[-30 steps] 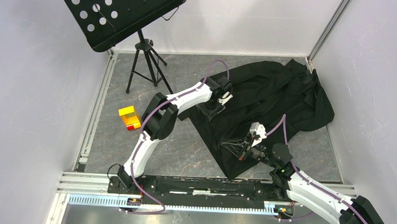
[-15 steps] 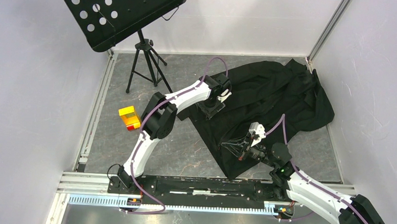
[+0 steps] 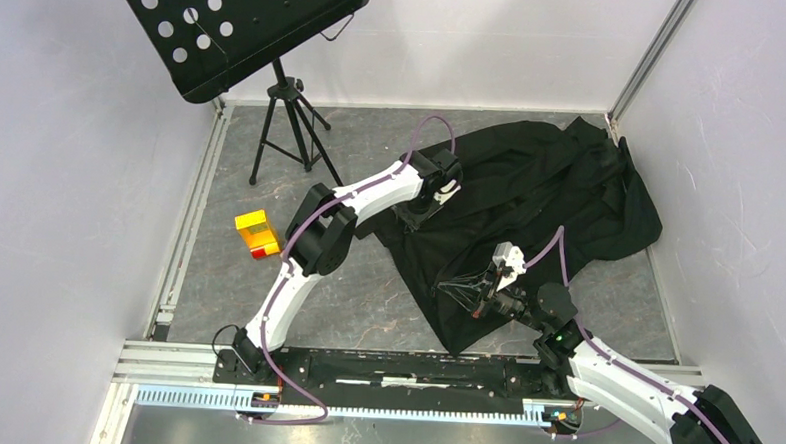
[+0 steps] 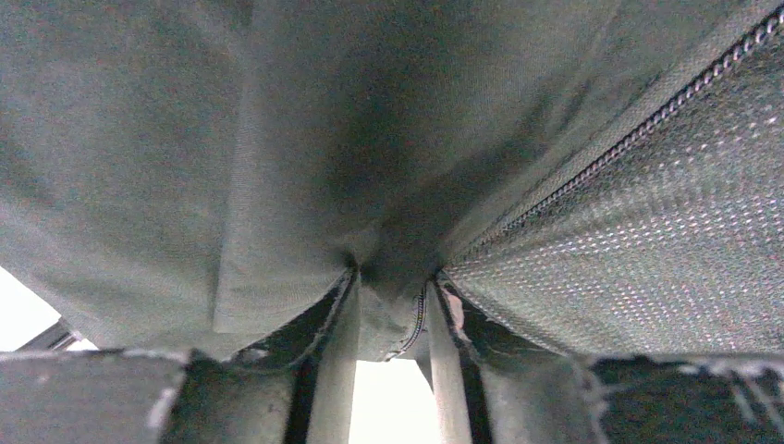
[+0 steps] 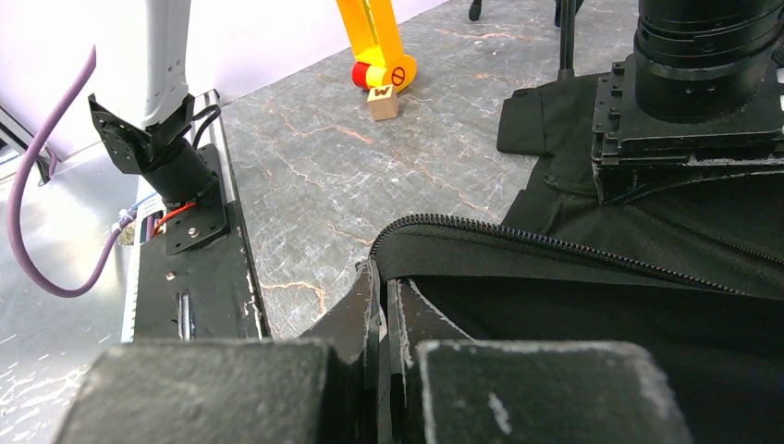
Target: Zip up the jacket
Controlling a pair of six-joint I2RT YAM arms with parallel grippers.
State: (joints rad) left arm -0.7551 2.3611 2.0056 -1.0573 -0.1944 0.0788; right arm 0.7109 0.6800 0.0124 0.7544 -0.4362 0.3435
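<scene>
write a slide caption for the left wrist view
Left gripper closing on a fold of the jacket right beside its zipper teeth

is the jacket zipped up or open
Open, where visible. In the right wrist view the jacket edge shows one bare row of zipper teeth with no matching half; the left wrist view shows mesh lining exposed.

The jacket (image 3: 540, 203) lies on the right half of the table (image 3: 366, 291), from the far right corner towards the near middle. The music stand (image 3: 268, 16) stands at the far left. A toy block (image 3: 255, 233) lies left of the jacket, nearer than the stand.
</scene>
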